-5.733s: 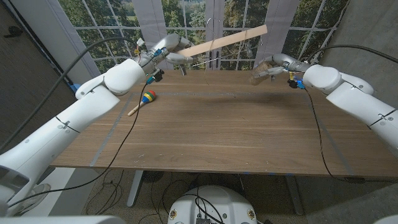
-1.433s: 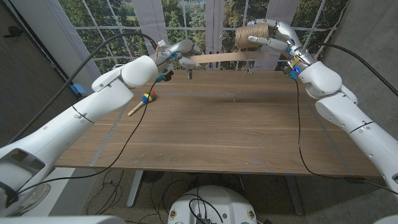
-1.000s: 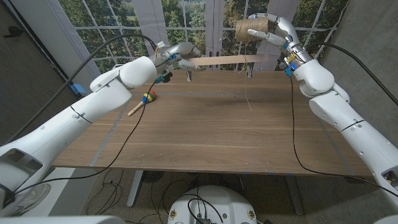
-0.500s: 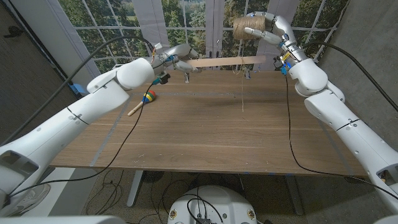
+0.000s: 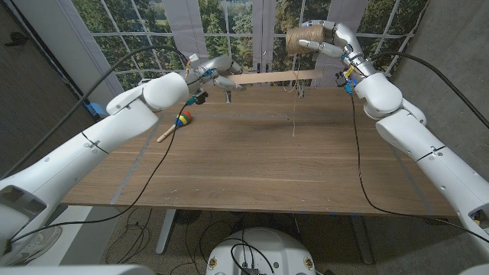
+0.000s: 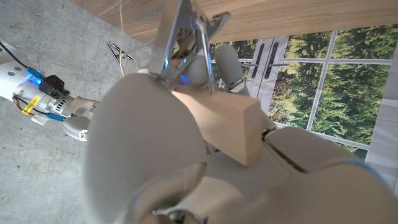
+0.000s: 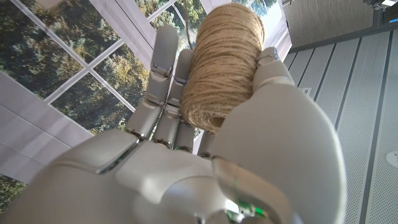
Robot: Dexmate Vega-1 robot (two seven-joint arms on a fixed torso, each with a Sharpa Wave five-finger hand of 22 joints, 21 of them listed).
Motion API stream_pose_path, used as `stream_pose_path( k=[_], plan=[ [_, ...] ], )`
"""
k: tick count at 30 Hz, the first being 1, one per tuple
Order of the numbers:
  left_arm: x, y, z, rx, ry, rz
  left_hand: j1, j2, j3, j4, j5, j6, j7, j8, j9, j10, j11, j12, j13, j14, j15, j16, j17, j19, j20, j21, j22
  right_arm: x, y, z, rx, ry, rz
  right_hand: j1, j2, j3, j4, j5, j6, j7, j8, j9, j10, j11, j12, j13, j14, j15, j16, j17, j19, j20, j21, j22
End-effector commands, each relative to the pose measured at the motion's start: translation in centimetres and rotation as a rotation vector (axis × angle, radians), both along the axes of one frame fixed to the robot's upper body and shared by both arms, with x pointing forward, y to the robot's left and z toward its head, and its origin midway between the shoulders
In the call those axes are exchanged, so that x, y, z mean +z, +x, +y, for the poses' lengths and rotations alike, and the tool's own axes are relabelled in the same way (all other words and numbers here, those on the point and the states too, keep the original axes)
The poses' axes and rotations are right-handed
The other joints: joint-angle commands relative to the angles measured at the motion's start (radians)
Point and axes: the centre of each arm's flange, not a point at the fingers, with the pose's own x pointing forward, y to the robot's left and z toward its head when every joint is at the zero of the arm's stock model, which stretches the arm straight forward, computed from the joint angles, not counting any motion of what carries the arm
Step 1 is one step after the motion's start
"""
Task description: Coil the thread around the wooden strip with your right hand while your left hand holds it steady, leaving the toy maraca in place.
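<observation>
My left hand [image 5: 216,70] grips one end of the pale wooden strip [image 5: 276,76] and holds it level above the table's far edge. Seen from the left wrist, the strip's cut end [image 6: 231,128] sits between my left hand's fingers. My right hand [image 5: 327,40] holds a spool of tan thread [image 5: 300,38] up high over the strip's other end; the spool [image 7: 222,65] shows large between its fingers. A thin thread [image 5: 295,99] hangs from the strip down to the table. The toy maraca [image 5: 178,123], bright-coloured with a wooden handle, lies on the table at the left.
The brown wooden table [image 5: 267,168] spreads out in front of me. Black cables [image 5: 157,164] cross its left side and another [image 5: 357,153] trails under my right arm. Windows [image 5: 252,23] stand behind the far edge.
My right hand has swung from low on the right up above the strip's end with the spool. The strip has dropped from tilted to level. A thread now hangs down.
</observation>
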Motion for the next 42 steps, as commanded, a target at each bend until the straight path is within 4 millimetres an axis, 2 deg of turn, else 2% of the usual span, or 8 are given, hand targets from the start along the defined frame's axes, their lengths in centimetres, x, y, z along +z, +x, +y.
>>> stream_pose_path(
  k=[1,21,30,42],
  plan=[
    [-0.2,0.6,-0.3,0.073,0.082,0.086,0.011,0.008,0.142,0.141,-0.006,0.004,0.009,-0.002,-0.002,0.012,-0.001,-0.008,-0.029,0.008,-0.001,0.004,0.003,0.005,-0.116,0.0,0.0,-1.1,0.5,-0.2,-0.077,-0.056,0.059,-0.035,0.18,0.114,0.103,-0.008,0.465,0.213,-0.004,-0.001,0.417,0.012,-0.004,0.173,0.445,-0.232,0.008,0.001,-0.124,-0.068,0.006,0.002],
    [-1.3,1.7,-0.6,0.142,0.167,0.195,0.028,0.013,0.125,0.12,-0.028,0.005,0.021,-0.009,-0.034,0.022,0.005,-0.036,-0.071,-0.004,-0.004,-0.043,-0.083,0.005,-0.114,-0.017,-0.033,-3.7,1.3,0.6,-0.249,-0.241,0.156,-0.024,0.187,0.121,0.083,-0.025,0.477,0.221,-0.014,-0.017,0.432,0.022,-0.022,0.155,0.462,-0.231,0.012,-0.023,-0.103,-0.06,0.012,0.0],
    [-3.0,3.4,-0.4,0.151,0.182,0.258,0.046,0.02,0.106,0.097,-0.056,-0.005,0.036,-0.015,-0.054,0.03,0.013,-0.056,-0.102,0.013,-0.006,-0.072,-0.17,0.005,-0.113,-0.035,-0.056,-4.9,1.9,1.2,-0.263,-0.331,0.219,-0.025,0.188,0.123,0.079,-0.03,0.478,0.224,-0.016,-0.02,0.437,0.027,-0.026,0.153,0.464,-0.229,0.011,-0.034,-0.098,-0.058,0.013,0.0],
    [-5.5,6.1,-0.3,0.142,0.168,0.371,0.054,0.033,0.096,0.086,-0.078,-0.008,0.04,-0.014,-0.071,0.032,0.017,-0.064,-0.11,0.011,-0.008,-0.078,-0.218,0.007,-0.11,-0.047,-0.057,-5.8,2.7,2.3,-0.281,-0.441,0.285,-0.025,0.191,0.129,0.073,-0.034,0.48,0.229,-0.017,-0.022,0.442,0.026,-0.03,0.151,0.468,-0.229,0.012,-0.043,-0.092,-0.056,0.013,-0.001]
  ],
)
